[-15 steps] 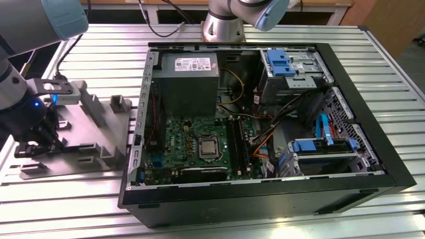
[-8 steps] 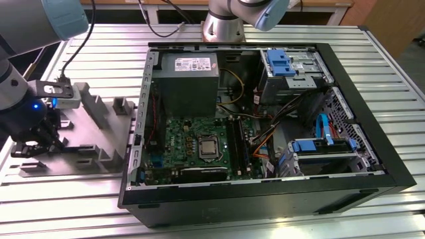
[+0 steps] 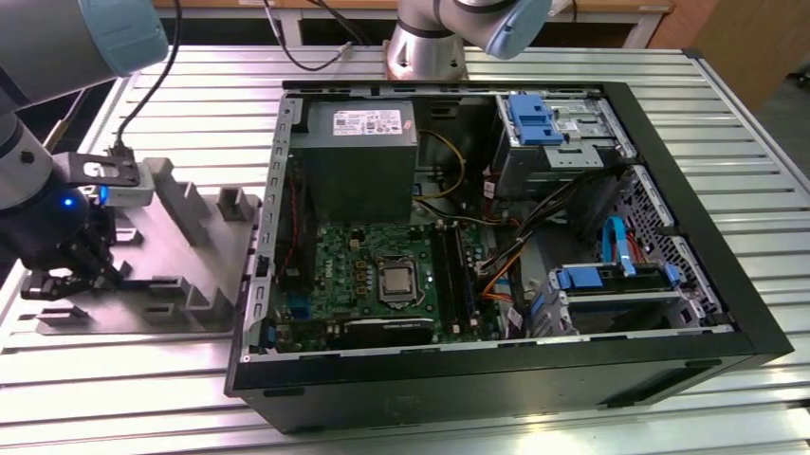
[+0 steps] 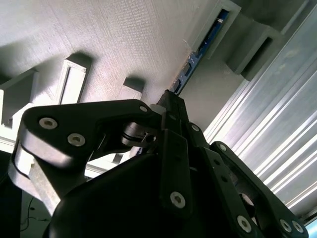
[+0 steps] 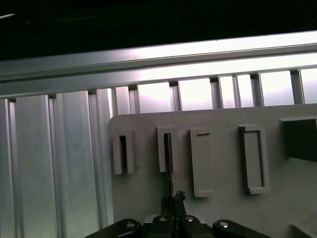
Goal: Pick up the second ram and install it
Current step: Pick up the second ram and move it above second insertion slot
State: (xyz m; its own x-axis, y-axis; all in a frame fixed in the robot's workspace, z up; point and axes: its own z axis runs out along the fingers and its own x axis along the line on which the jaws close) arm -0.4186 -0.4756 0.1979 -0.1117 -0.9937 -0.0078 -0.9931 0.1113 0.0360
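So the gripper (image 3: 57, 273) is hanging over the grey fixture plate (image 3: 209, 256) at the exterior view's left, well apart from the open computer case (image 3: 746, 313). In the second wrist view the jaws are looking drawn in narrow, pinching the top edge of the second ram (image 4: 200, 47). The ram is standing on edge in one of the slot blocks (image 5: 161, 148) on that plate, not in the case yet.

What's worrying me is that it's a skinny bite on a long strip, and I can't tell how centred it is. If it's off-centre, I'm guessing the ram is going to tilt, bind in the block or twist in the fingers. Then it won't be lining up with the motherboard slots (image 3: 458, 275), and the loose cables (image 3: 506, 256) beside them are looking snaggy too.
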